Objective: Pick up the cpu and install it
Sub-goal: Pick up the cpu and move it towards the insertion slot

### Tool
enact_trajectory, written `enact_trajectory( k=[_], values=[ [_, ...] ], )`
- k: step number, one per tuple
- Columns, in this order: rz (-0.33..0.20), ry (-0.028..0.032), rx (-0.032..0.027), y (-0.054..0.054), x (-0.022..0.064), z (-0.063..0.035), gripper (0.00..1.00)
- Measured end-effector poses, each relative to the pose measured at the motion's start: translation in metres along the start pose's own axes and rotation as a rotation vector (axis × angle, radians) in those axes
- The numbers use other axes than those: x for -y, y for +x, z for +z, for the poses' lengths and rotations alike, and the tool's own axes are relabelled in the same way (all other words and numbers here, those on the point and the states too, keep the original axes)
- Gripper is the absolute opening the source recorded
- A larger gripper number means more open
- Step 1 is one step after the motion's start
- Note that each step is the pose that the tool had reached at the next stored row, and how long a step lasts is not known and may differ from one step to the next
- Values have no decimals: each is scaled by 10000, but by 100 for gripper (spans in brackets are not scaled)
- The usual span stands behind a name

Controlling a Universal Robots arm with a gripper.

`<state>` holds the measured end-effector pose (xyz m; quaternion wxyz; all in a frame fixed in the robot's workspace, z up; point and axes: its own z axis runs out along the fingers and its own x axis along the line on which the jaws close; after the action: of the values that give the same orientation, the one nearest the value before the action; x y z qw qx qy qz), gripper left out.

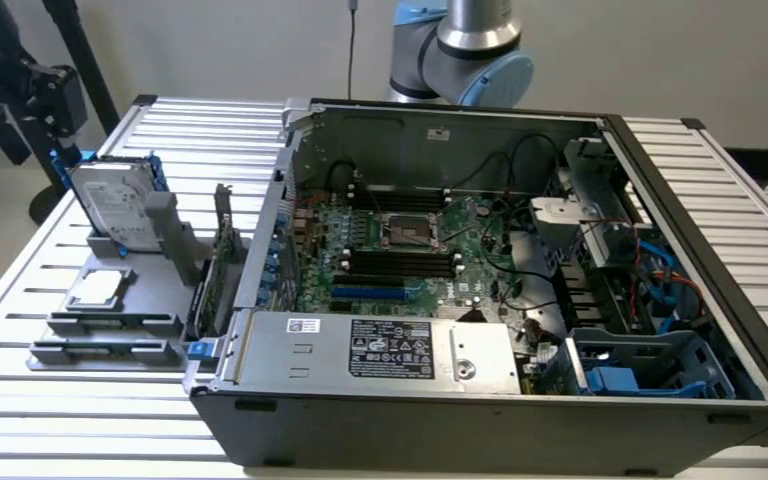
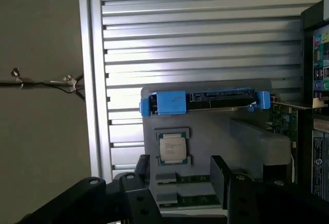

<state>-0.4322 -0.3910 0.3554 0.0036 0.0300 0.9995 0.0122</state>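
The cpu (image 1: pixel 100 290), a small silvery square chip, lies flat in a grey holder (image 1: pixel 157 275) on the table, towards the exterior view's left, beside the open computer case (image 1: pixel 491 400). In the wrist view the cpu (image 2: pixel 172 148) sits in its recess, well below the camera. My gripper (image 2: pixel 181 163) is open above it, its two dark fingers (image 2: pixel 220 175) apart with nothing between them. The empty processor socket (image 1: pixel 404 232) shows in the middle of the motherboard (image 1: pixel 478 270). The arm (image 1: pixel 471 45) rises behind the case.
A silver hard drive (image 1: pixel 111 205) with a blue frame (image 2: pixel 205 102) stands upright in the same holder, behind the cpu. Green memory sticks (image 2: pixel 187 179) lie in slots nearer the fingers. The slatted metal table (image 1: pixel 77 400) has an edge (image 2: pixel 92 80) close to the holder.
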Motion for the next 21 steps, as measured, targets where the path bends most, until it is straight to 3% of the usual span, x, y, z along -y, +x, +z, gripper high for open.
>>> enact_trajectory(
  k=[10, 17, 21],
  values=[
    [-21, 0, -9, -9, 80, 179, 60],
    [-135, 3, -99, -18, 223, 305, 60],
    [-245, 7, -149, -33, 255, 376, 60]
  ],
)
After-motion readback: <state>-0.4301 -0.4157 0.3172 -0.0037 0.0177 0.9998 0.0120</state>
